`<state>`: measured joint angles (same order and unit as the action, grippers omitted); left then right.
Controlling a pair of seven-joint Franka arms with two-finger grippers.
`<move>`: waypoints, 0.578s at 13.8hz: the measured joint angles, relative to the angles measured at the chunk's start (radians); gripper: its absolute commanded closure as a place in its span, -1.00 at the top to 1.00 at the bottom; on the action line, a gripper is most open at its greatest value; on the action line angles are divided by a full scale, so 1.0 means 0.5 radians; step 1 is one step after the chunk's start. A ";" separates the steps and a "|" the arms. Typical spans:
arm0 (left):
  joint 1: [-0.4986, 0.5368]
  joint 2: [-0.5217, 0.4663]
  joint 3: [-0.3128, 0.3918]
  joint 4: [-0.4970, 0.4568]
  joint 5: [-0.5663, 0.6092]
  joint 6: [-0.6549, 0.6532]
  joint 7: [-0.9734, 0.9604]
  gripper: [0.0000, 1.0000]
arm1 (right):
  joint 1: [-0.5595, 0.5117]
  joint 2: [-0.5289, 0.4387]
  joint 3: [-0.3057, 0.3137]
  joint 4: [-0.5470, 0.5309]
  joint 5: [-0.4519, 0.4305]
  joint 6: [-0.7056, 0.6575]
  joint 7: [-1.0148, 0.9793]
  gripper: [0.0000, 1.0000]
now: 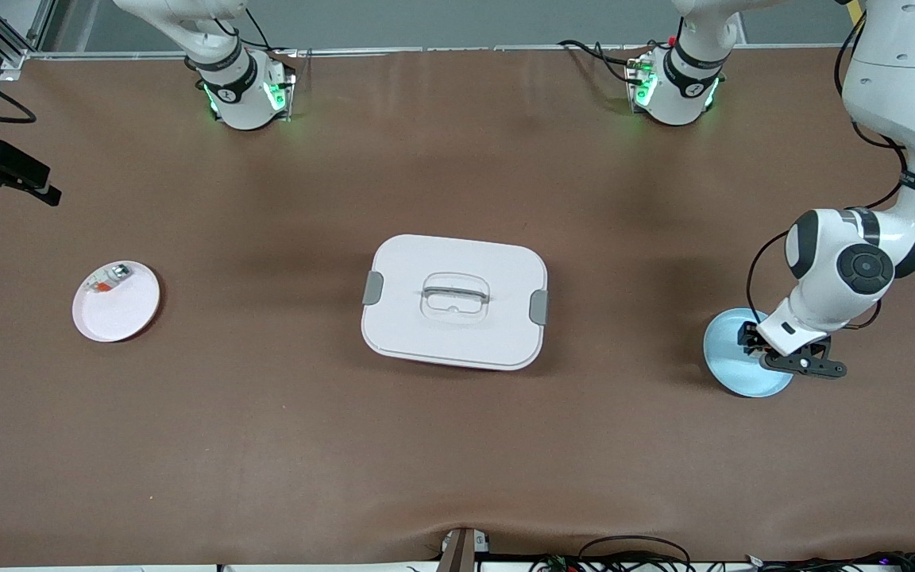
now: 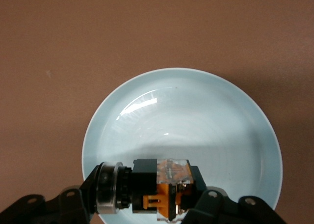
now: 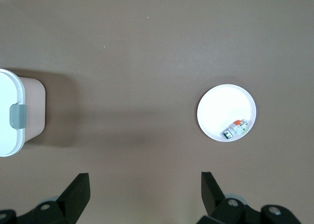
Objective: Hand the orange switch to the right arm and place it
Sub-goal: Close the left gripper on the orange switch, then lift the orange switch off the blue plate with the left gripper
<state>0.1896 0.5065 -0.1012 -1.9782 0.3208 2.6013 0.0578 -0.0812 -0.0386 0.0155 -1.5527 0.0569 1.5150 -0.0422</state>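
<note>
Between the two plates, at the middle of the brown table (image 1: 267,445), stands one white rectangular plastic box with a grey-clipped lid (image 1: 454,300); it lies on the straight line from one plate to the other; toward the right arm's end rests one white round plate (image 1: 117,302), and in it, at the rim, lies one pale silvery-clear small part with a red-orange piece (image 1: 110,280); toward the left arm's end rests one pale blue round plate (image 2: 196,111); over this plate hangs the left gripper (image 2: 147,204), its fingers closed tight on the orange switch (image 2: 164,187), a small black boxy component with orange markings, just above the plate's floor; the right gripper (image 3: 144,187) waits high over bare table, fingers spread wide, holding nothing; two plates, one box, two small parts.
</note>
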 measured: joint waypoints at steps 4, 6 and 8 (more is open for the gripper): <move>0.000 -0.098 -0.002 0.006 0.000 -0.163 0.000 -0.60 | 0.000 0.000 0.000 -0.007 0.000 0.009 0.000 1.00; 0.000 -0.157 -0.008 0.024 -0.007 -0.269 0.000 -0.60 | 0.000 0.000 0.000 -0.007 0.000 0.013 0.000 1.00; -0.001 -0.190 -0.031 0.061 -0.043 -0.363 0.000 -0.60 | 0.000 0.000 0.000 -0.007 0.000 0.023 0.000 1.00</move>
<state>0.1893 0.4113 -0.1165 -1.9475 0.2993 2.4200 0.0578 -0.0812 -0.0386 0.0155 -1.5561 0.0569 1.5263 -0.0422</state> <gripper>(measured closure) 0.278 0.000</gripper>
